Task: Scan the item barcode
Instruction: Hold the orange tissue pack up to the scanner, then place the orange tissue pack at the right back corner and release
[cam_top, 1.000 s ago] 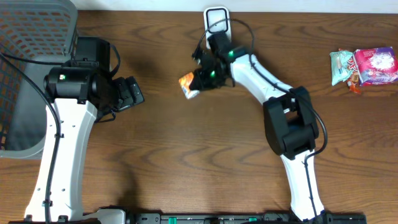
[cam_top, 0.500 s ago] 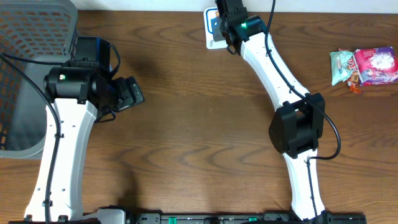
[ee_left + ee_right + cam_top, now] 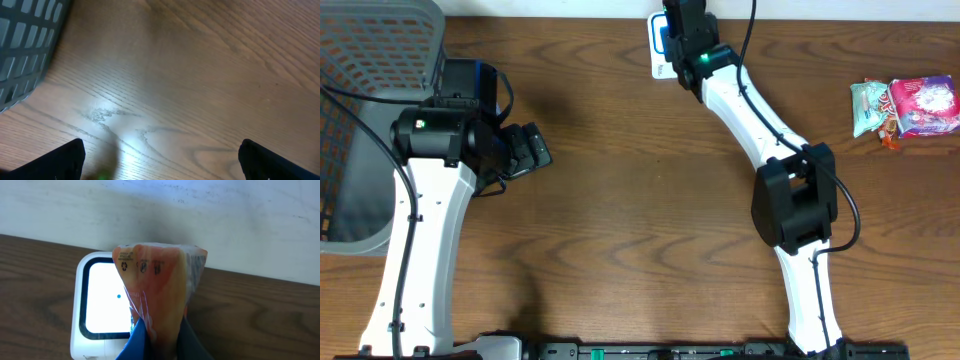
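Snack packet point(image 3: 160, 292) held at the barcode scanner point(image 3: 80, 310), far edge of the table point(image 3: 640, 200).
Right gripper point(image 3: 162, 339) is pinched tight on the orange packet's lower end, close over the scanner; the scan seems under way, not confirmed. Left gripper point(image 3: 530, 150) hangs wide open and empty by the grey basket point(image 3: 360, 60) at left.

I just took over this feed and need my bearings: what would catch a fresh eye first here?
The right arm, stretched to the far edge of the table, grips an orange snack packet in shut jaws right at the white scanner. The left arm hovers beside the grey basket, jaws wide open, and more snack packs lie at the right edge.
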`<action>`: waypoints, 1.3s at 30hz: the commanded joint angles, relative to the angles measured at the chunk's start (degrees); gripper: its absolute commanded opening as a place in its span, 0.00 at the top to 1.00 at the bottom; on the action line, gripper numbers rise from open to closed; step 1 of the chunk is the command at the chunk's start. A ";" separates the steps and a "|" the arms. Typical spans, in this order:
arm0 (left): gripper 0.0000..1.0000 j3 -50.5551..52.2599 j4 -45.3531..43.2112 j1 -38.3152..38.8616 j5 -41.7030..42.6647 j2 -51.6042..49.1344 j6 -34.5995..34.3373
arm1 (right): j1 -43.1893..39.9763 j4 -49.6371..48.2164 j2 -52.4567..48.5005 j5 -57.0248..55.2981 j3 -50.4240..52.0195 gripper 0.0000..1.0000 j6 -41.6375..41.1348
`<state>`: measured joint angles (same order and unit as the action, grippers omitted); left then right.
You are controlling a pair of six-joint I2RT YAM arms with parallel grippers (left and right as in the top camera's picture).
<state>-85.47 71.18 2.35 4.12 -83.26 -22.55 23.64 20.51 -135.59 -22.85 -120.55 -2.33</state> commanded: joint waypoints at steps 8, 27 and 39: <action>0.02 0.15 0.17 -0.13 -0.55 -0.37 -0.50 | -4.63 7.08 6.10 -7.30 -1.07 0.99 -2.75; 0.02 0.15 0.17 -0.13 -0.55 -0.37 -0.50 | -32.00 31.41 9.16 -6.62 2.73 0.99 0.68; 0.02 0.15 0.17 -0.13 -0.55 -0.37 -0.50 | -40.13 28.30 9.16 0.70 5.64 0.89 2.23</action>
<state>-85.47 71.18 2.35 4.12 -83.26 -22.55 -15.75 48.88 -126.80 -25.80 -116.25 -1.10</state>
